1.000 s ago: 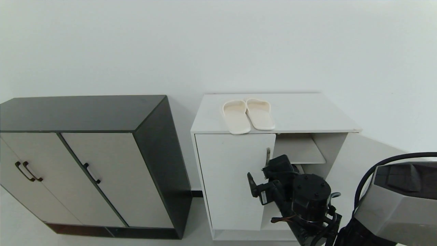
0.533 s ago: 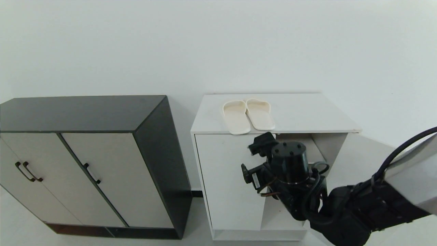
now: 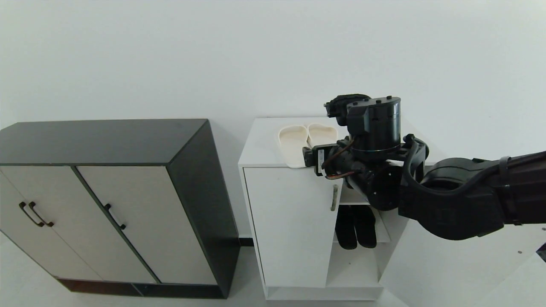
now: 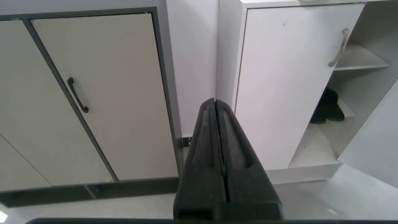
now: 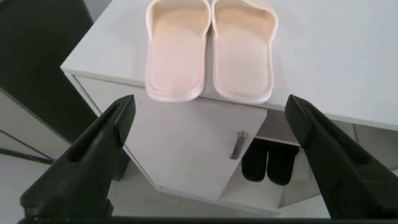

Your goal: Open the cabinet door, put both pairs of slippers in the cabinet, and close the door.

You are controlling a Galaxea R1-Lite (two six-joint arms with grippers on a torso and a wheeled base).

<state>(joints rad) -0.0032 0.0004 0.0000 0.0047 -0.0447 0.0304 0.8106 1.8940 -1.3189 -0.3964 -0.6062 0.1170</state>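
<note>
Held the left gripper low before the furniture, fingers pressed together on nothing. Carried the right gripper high, fingers spread wide and empty, poised over the front edge of the white cabinet and aimed at the cream slippers.

Stood, by the look of things, at the second fetch. Had the right-hand compartment open and the black slippers already set side by side on the lower shelf inside, just beside the closed left door. Had the cream pair up on the cabinet's top, near its front edge, close side by side and apart from the fingers.

Would need next, most likely, to lower the spread fingers around the cream pair and pinch both together. Would then have to swing them down past the top's edge into the open compartment without clipping a shelf or the closed door, and only after that shut the cabinet.

Counted two pairs of slippers, four in all: one black, one cream. Counted two cabinets, the white one and a dark cabinet to its left. Counted one handle on the white door and three dark handles on the dark cabinet's pale fronts. Backed onto a plain white wall.
</note>
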